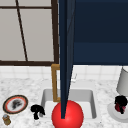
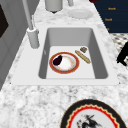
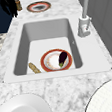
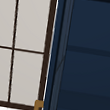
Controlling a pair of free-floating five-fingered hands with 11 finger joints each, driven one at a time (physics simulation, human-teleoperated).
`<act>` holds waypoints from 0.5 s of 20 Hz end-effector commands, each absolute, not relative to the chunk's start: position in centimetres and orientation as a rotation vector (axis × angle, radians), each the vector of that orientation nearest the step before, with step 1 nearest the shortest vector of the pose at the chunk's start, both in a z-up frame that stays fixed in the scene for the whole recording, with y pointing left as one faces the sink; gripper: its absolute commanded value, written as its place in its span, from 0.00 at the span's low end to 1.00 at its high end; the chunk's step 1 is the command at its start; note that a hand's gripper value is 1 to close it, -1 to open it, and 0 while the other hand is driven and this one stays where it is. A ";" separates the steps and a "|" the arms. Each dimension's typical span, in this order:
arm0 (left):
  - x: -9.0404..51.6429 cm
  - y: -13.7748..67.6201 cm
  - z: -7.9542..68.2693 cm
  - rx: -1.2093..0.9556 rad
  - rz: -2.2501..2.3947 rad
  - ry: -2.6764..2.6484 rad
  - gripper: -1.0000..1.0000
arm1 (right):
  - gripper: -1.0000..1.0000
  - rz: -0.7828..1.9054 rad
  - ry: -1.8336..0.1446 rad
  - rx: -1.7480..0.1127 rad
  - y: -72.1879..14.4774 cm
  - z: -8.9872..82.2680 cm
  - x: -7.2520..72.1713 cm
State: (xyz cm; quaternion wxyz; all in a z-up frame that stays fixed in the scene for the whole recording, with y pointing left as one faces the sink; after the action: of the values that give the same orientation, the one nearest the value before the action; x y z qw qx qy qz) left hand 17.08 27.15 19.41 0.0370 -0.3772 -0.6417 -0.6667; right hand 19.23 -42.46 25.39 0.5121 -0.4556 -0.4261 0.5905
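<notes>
1. Front view: the right hand (image 1: 120,102) holds a small red thing (image 1: 116,107) up off a white plate (image 1: 112,114), at the right end of the tabletop (image 1: 25,85). The hand covers most of it. The left hand (image 1: 37,110) hovers between the sink (image 1: 93,100) and a patterned plate (image 1: 15,104), fingers hanging loose and apart around nothing, with a brown jar (image 1: 6,120) near it. A large red ball (image 1: 67,115) sits in front of the sink
2. Judging by what shows, the red thing is small and rounded, likely light and smooth, so it could slip or roll. A hold from above, with fingers on opposite sides and low on its body, looks safest
3. Left side view: a hand (image 2: 122,56) floats off the tabletop's front edge; which one I cannot tell. In the sink lie a red-rimmed plate (image 2: 51,65) bearing an eggplant (image 2: 57,60), and just beside it a breadstick (image 2: 83,56)
4. Right side view: the left hand (image 3: 9,6) hangs just beside the brown jar (image 3: 18,5), near the patterned plate (image 3: 38,6), fingers pointing down
5. Upper view: a window (image 4: 19,43) stands beside a dark blue cabinet (image 4: 91,54)
</notes>
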 end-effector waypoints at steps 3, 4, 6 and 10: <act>17.1 27.2 19.4 -1.158 -2.047 -1.970 0.50 | 1.00 1.452 -1.032 -1.075 -44.1 20.7 22.1; 17.1 27.2 19.4 -1.158 -2.047 -1.970 0.50 | 1.00 1.454 -1.037 -1.079 -44.4 19.9 22.3; 17.1 27.2 19.4 -1.158 -2.047 -1.970 0.50 | 1.00 1.453 -1.041 -1.082 -44.8 18.2 23.1; 17.1 27.2 19.4 -1.158 -2.047 -1.970 0.50 | 1.00 1.455 -1.042 -1.081 -45.7 14.8 24.7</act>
State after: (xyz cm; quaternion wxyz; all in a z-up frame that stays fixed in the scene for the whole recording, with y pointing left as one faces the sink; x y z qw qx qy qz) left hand 17.08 27.15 19.41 0.0370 -0.3772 -0.6417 -0.6667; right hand 23.55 -45.18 17.05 0.5125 -0.4549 -0.4232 0.5928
